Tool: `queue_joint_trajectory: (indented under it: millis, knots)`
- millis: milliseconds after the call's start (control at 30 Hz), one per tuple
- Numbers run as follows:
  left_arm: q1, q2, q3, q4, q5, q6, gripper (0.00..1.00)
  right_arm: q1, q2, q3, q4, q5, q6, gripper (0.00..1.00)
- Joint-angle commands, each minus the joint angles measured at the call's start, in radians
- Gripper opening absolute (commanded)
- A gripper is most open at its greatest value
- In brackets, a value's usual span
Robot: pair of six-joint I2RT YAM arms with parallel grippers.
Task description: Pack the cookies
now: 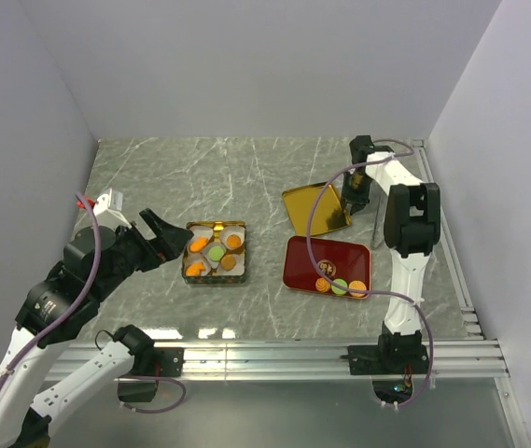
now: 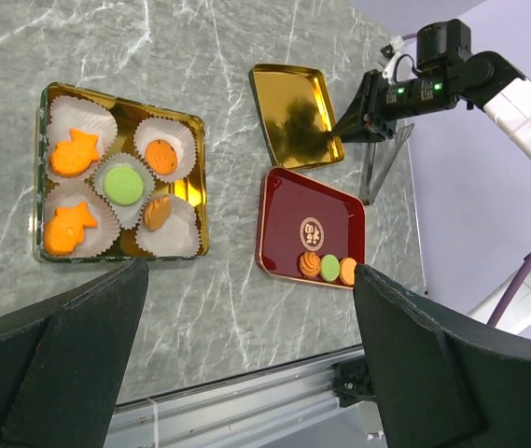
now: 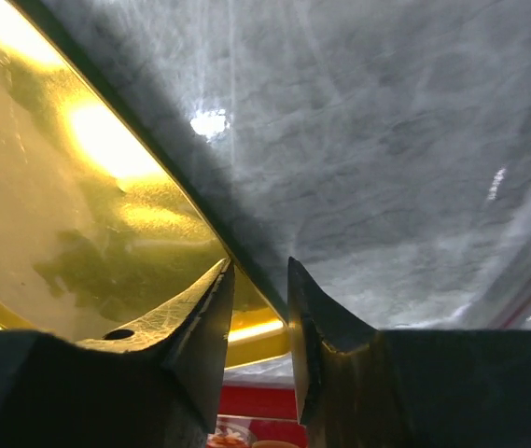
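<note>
Likely light, brittle cookies are lying at the tray's six o'clock; pinch edges gently. Left end effector is gaping; right end effector unclear.

Robotics laboratory test cell — plain pale walls enclose a marble-patterned tabletop, with a left arm and a right arm bolted to an aluminium rail along its near edge.
</note>
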Motion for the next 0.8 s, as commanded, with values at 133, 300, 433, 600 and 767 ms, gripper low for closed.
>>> queue_joint_trajectory:
  millis: [133,300,433,600,767]
  knots:
    - [0.002,-0.002,-0.012,0.029,-0.015,0.010,0.98,0.044,0.011,-0.038,0.030,0.021,0.003,0.29]
    - [0.003,0.021,-0.009,0.047,-0.003,0.034,0.98,0.044,-0.016,-0.032,0.018,0.035,-0.004,0.16]
    - [0.003,0.030,-0.020,0.075,0.005,0.047,0.99,0.044,-0.053,-0.004,-0.003,0.044,-0.014,0.05]
    - [0.003,0.053,-0.028,0.112,0.020,0.073,0.99,0.046,-0.119,0.046,-0.034,0.057,-0.003,0.00]
    - [0.003,0.116,-0.016,0.181,0.037,0.123,0.99,0.066,-0.205,0.134,-0.088,0.029,0.015,0.00]
